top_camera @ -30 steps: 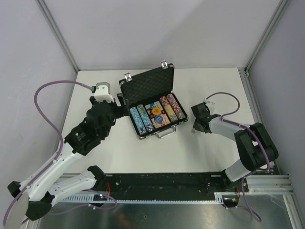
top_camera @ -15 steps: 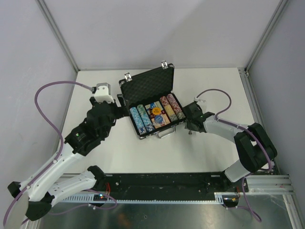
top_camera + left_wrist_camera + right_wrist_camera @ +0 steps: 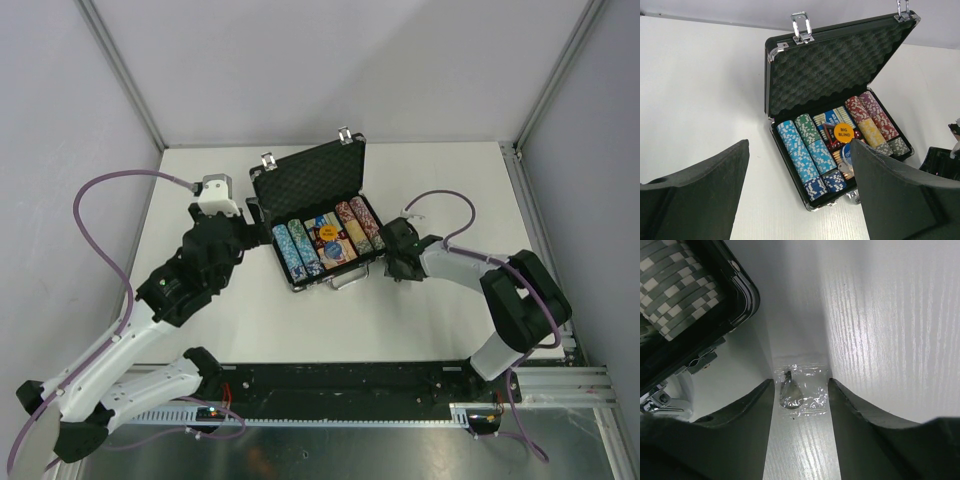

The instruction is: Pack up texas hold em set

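Observation:
The texas hold em set is a black silver-trimmed briefcase standing open mid-table, its foam-lined lid raised at the back. Rows of poker chips, card decks and an orange "BIG BLIND" button fill it. My left gripper hovers open just left of the case, empty. My right gripper is low on the table by the case's front right corner, open. A small clear plastic bag holding a dark metal piece lies flat between its fingers.
The case's silver front latch shows to the left of my right fingers. The table's metal frame posts mark the back corners, and grey walls close in left and right. Purple cables loop from both wrists.
My right gripper has moved left to the case's front right corner and gone from shut to open, now straddling the small bag. The left arm and the case have not moved.

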Controlling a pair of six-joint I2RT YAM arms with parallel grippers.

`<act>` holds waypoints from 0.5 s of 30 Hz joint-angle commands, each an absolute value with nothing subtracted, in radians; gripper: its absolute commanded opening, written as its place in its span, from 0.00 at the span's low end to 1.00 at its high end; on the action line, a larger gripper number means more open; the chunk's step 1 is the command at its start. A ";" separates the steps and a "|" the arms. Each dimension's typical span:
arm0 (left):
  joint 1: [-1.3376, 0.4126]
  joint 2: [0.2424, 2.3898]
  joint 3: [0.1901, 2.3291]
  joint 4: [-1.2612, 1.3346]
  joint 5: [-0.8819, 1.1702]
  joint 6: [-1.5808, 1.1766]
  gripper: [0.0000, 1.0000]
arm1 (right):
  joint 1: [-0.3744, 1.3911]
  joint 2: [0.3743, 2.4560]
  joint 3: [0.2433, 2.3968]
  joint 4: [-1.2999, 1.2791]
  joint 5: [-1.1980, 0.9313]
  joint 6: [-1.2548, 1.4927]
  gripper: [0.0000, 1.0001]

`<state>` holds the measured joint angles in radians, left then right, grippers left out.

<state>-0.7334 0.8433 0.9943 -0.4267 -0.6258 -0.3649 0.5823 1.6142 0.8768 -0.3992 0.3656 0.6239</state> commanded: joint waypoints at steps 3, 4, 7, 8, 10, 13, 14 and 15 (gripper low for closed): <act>-0.729 0.829 0.987 -0.388 -0.653 -0.350 0.86 | 0.577 1.646 0.896 -0.414 0.336 0.617 0.40; -0.729 0.828 0.987 -0.388 -0.653 -0.350 0.86 | 0.576 1.643 0.894 -0.411 0.333 0.617 0.36; -0.730 0.826 0.987 -0.389 -0.653 -0.349 0.86 | 0.578 1.628 0.893 -0.402 0.331 0.616 0.24; -0.730 0.826 0.987 -0.389 -0.653 -0.349 0.86 | 0.579 1.621 0.893 -0.398 0.330 0.614 0.21; -0.729 0.824 0.986 -0.389 -0.655 -0.348 0.86 | 0.585 1.607 0.893 -0.386 0.332 0.610 0.17; -0.729 0.821 0.986 -0.388 -0.655 -0.348 0.86 | 0.595 1.586 0.893 -0.367 0.339 0.603 0.15; -0.729 0.820 0.985 -0.389 -0.656 -0.348 0.86 | 0.599 1.575 0.893 -0.362 0.340 0.602 0.14; -0.729 0.820 0.985 -0.389 -0.657 -0.348 0.86 | 0.602 1.567 0.894 -0.355 0.342 0.600 0.14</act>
<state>-0.7334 0.8402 0.9936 -0.4267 -0.6262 -0.3649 0.5850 1.6096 0.8814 -0.3832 0.3496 0.6086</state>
